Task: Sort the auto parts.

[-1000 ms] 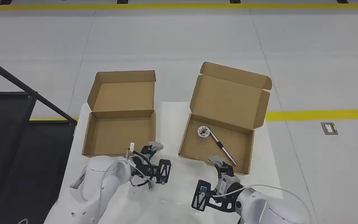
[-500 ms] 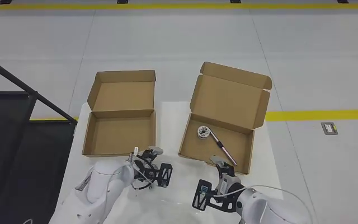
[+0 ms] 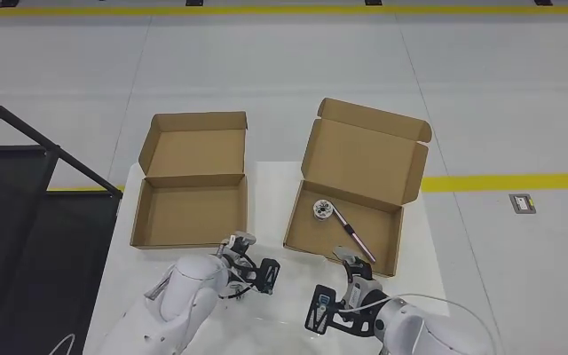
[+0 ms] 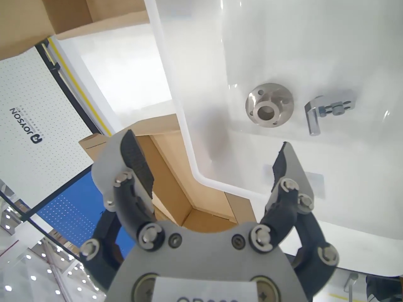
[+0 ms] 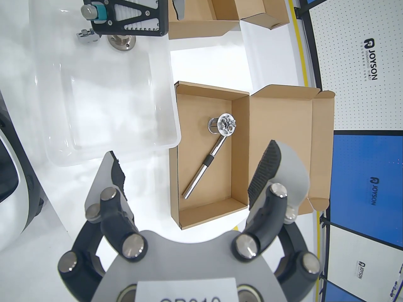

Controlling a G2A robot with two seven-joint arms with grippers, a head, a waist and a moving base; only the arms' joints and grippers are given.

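Observation:
A round metal flange (image 4: 269, 105) and a small metal bracket (image 4: 327, 108) lie side by side in a clear plastic tray (image 4: 189, 146). My left gripper (image 4: 209, 158) hangs open high above them, nothing between its fingers. Seen from the right wrist, the left gripper (image 5: 126, 1) covers part of the flange (image 5: 121, 41) and bracket (image 5: 86, 36). My right gripper (image 5: 192, 161) is open and empty near the table's front edge, by the right cardboard box (image 5: 239, 152). That box holds a round part (image 5: 225, 124) and a slim metal rod (image 5: 201, 171).
Two open cardboard boxes stand on the white table (image 3: 266, 177): the left box (image 3: 189, 213) has nothing in it, the right box (image 3: 390, 240) holds the two parts. Their lids stand up at the far side. The clear tray (image 5: 110, 95) sits in front between both arms.
My left gripper has moved right, away from the left box's front edge and over the clear tray. The right arm has stayed still.

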